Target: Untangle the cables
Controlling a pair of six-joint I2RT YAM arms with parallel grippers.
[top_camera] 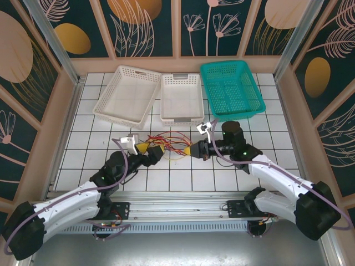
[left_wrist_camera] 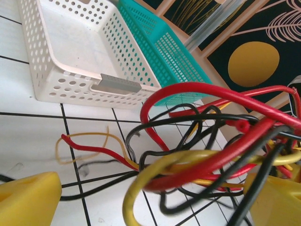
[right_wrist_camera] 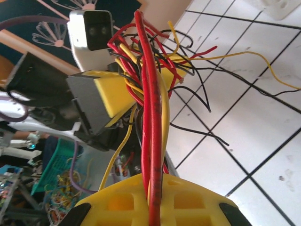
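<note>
The cables [top_camera: 170, 145], thin red, black and yellow wires, form one tangle held up above the white tiles between my two grippers. My right gripper [top_camera: 195, 151] is shut on a few red and yellow strands of the cables [right_wrist_camera: 153, 117], which run up out of its yellow jaws [right_wrist_camera: 157, 205]. My left gripper [top_camera: 150, 150] stands wide open at the tangle's left side. Its yellow fingers [left_wrist_camera: 29, 197] sit far apart, and loops of the cables [left_wrist_camera: 202, 160] hang between them without being pinched. Loose wire ends [left_wrist_camera: 89, 146] trail over the tiles.
Two white perforated baskets [top_camera: 126, 93] [top_camera: 181, 98] and a teal basket [top_camera: 231, 88] stand in a row behind the tangle. The nearest white basket [left_wrist_camera: 70, 52] lies just beyond the cables. Wooden walls enclose the tiled table [top_camera: 266, 144].
</note>
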